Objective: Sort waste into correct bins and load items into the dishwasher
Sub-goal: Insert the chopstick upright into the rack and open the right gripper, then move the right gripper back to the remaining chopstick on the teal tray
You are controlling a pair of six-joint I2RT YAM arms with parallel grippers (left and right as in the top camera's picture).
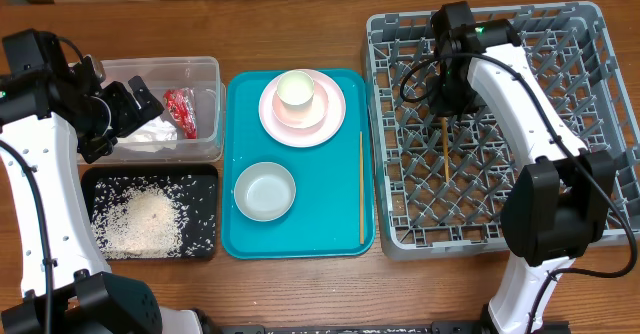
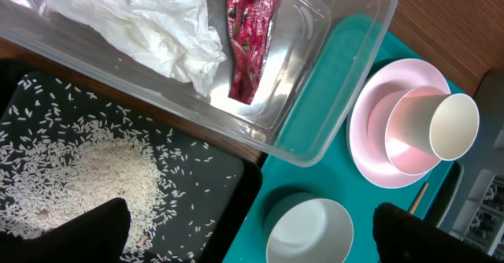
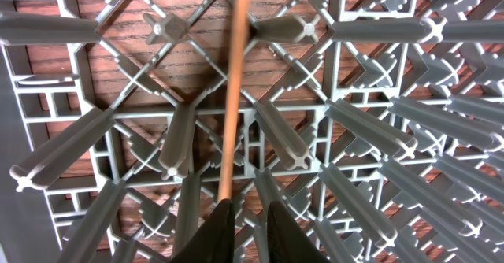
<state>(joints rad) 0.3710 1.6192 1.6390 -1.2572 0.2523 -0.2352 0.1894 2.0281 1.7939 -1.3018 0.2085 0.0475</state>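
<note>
table [image 1: 300,14]: tub [image 1: 213,64], black bin [image 1: 150,171], tray [image 1: 330,194], rack [image 1: 480,252]

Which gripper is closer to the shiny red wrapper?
Left. The left gripper hovers right beside the red wrapper, over the clear tub it lies in. The right gripper is far away, over the grey dish rack, beyond the teal tray.
</note>
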